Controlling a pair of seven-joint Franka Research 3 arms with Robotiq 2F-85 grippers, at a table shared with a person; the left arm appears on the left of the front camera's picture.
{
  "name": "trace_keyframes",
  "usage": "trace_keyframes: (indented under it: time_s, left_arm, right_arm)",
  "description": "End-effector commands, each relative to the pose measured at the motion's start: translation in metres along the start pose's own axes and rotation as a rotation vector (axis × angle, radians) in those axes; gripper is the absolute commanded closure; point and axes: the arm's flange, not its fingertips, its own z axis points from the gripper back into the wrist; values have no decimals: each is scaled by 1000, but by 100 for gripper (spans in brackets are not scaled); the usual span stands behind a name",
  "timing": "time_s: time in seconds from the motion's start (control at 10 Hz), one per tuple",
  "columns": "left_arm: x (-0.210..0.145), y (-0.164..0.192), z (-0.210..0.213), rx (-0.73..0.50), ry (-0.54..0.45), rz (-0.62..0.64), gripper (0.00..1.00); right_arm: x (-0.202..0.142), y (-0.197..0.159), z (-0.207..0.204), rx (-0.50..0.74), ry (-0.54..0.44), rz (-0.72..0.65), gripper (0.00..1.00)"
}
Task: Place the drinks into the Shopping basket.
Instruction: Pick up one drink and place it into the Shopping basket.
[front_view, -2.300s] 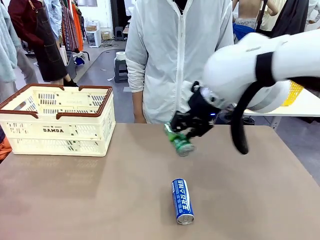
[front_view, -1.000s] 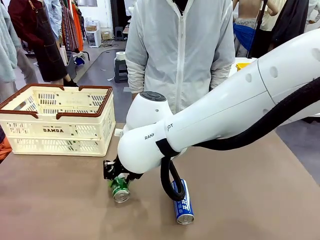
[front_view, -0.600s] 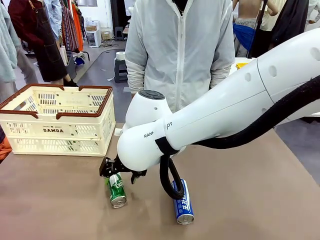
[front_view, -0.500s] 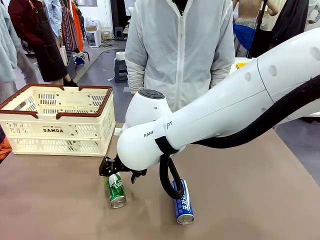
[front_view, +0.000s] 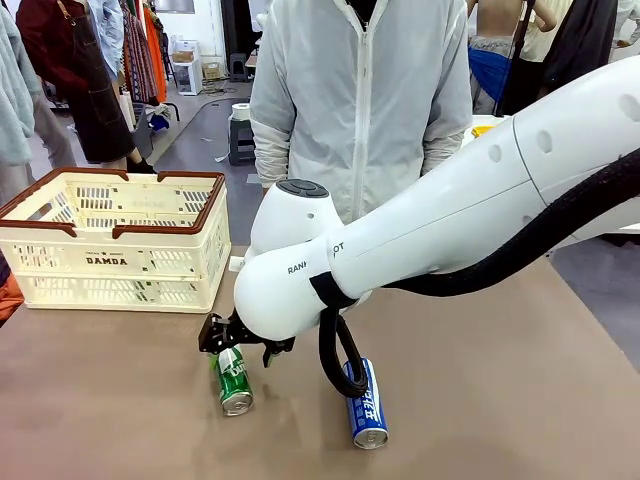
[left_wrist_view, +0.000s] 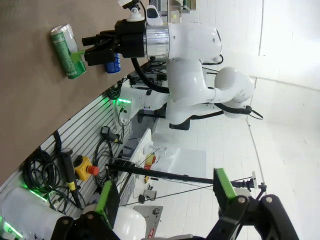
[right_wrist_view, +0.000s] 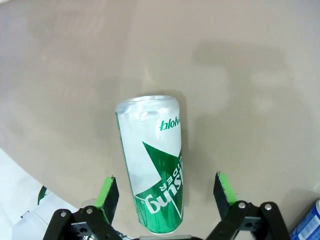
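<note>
Far left on the tabletop (front_view: 500, 400), standing upright: cream Shopping basket (front_view: 120, 275), dark brown rim, apart from both cans. Right of it, lying on its side on the tabletop: green can (front_view: 233, 380), silver end toward the camera. Straddling its far end: right pincer (front_view: 238, 352), released, green pads (right_wrist_view: 107, 192) spread wide with a gap at each side of the can. Further right, also on its side, near the green one: blue can (front_view: 364, 402), partly behind a black cable (front_view: 330, 365). Seen from its own wrist: left pincer (left_wrist_view: 165, 192), spread open, holding nothing.
</note>
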Motion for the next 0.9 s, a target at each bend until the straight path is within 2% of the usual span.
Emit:
trace_keyframes:
  time_s: [0.0,0.2,0.3,0.5,0.7,0.8]
  left_arm:
    - [-2,-1,-2,-2,-9,5,0]
    - [-2,-1,-2,-2,-9,5,0]
    - [-2,-1,-2,-2,-9,5,0]
    - [-2,-1,-2,-2,-9,5,0]
    - [-2,-1,-2,-2,-9,5,0]
    - [-2,-1,-2,-2,-9,5,0]
  right_arm:
    - [6,-3,25,-15,-47,-28,0]
    - [6,-57,90,122,48,-41,0]
    - [-6,-97,137,187,89,-50,0]
    - [-50,-207,234,380,54,-136,0]
    - [-76,-309,289,587,31,-276,0]
    - [-87,-347,305,688,25,-297,0]
